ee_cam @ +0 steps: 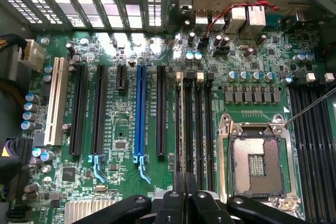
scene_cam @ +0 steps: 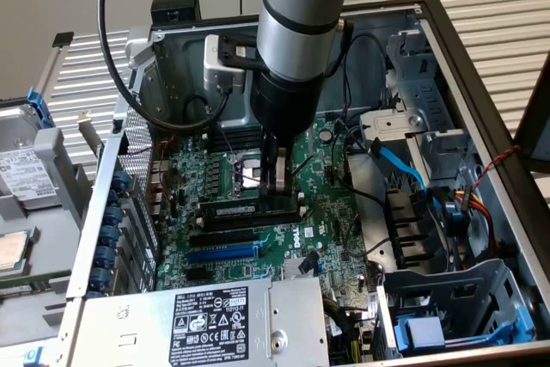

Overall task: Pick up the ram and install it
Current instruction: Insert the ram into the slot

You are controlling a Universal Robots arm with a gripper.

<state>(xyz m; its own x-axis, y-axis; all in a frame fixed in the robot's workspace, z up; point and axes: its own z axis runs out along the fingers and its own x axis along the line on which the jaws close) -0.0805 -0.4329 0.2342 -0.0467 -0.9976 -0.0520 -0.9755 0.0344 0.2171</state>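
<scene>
Open desktop computer case, grey steel, lying on its side on a ribbed white surface. Contents: green motherboard; square silver processor socket, empty; long blue expansion slot among black slots. Long thin green ram stick with black chips and white label: lies along a black memory slot at the board's centre, at seven o'clock from the socket in the exterior view. Black two-finger gripper on silver arm: fingers drawn together, tips down at the stick's three o'clock end; contact cannot be told. Grey power supply box at six o'clock.
</scene>
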